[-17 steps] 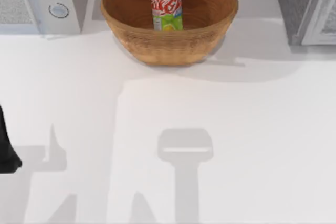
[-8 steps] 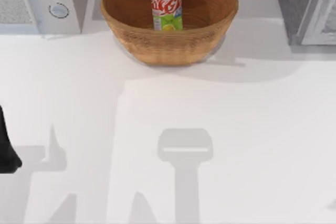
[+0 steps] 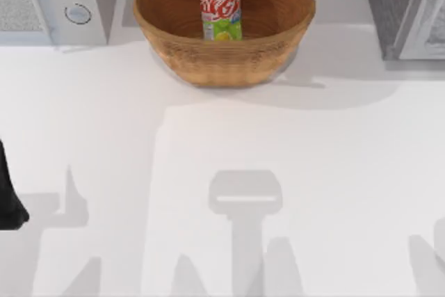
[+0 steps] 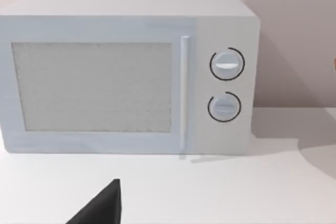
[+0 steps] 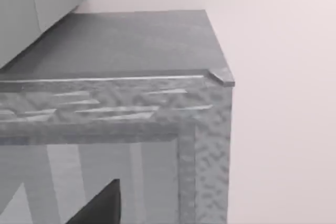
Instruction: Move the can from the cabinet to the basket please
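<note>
Can upright inside basket at table's far middle, base on the woven floor, clear of the rim; position unchanged across the last second. Sole change: new shadows at the top view's lower right and lower middle, absent a second ago, first hinted half a second ago at the right edge. Judged as right arm swinging back over the near right of the table. Task reads as complete, can delivered, nothing left but parking. Cabinet at far right, door closed in the top view; right wrist view looks at its top corner and frame from close by. Right claw: one dark fingertip visible, open or closed cannot tell. Left arm parked at the left edge, unmoved; its wrist faces microwave. Left claw: one dark tip, state cannot tell.
</note>
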Controlling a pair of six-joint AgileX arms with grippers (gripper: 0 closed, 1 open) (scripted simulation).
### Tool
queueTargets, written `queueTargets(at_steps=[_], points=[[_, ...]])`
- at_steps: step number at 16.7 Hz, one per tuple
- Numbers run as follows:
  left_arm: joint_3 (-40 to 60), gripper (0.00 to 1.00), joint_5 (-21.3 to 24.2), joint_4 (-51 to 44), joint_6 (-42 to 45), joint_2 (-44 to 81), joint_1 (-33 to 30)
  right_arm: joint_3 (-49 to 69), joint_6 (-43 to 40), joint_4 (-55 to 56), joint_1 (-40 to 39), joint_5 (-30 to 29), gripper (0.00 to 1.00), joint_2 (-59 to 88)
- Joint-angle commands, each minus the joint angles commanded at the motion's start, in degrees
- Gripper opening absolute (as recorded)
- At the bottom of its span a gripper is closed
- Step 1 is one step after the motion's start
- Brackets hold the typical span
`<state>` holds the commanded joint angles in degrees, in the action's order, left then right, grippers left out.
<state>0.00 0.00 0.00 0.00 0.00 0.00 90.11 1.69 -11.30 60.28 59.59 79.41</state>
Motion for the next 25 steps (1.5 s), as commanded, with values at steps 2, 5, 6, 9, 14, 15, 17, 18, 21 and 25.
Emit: queueTargets(at_steps=[2,5,6,9,14,15,17,18,21,25], points=[[0.00,1.00,0.00,0.00,0.00,0.00,0.00,5.30,0.00,-5.97,-0.29,-0.23,1.00,-1.38],[0.00,1.00,0.00,0.00,0.00,0.00,0.00,9.44,-0.02,-10.37,-0.61,-0.48,1.00,-2.59],[0.00,1.00,0.00,0.00,0.00,0.00,0.00,9.69,-0.02,-10.64,-0.64,-0.50,1.00,-2.68],[0.00,1.00,0.00,0.00,0.00,0.00,0.00,9.69,-0.02,-10.64,-0.64,-0.50,1.00,-2.68],[0.00,1.00,0.00,0.00,0.00,0.00,0.00,9.76,0.13,-10.44,-3.93,-3.50,1.00,-2.84],[0.00,1.00,0.00,0.00,0.00,0.00,0.00,9.75,0.20,-10.46,-6.17,-5.54,1.00,-2.98],[0.00,1.00,0.00,0.00,0.00,0.00,0.00,9.69,0.37,-10.57,-11.94,-10.95,1.00,-3.29],[0.00,1.00,0.00,0.00,0.00,0.00,0.00,9.62,0.45,-10.67,-15.36,-14.24,1.00,-3.46],[0.00,1.00,0.00,0.00,0.00,0.00,0.00,9.34,0.66,-11.07,-27.18,-25.96,1.00,-3.99],[0.00,1.00,0.00,0.00,0.00,0.00,0.00,8.94,0.71,-11.77,-44.80,-43.99,1.00,-4.63]])
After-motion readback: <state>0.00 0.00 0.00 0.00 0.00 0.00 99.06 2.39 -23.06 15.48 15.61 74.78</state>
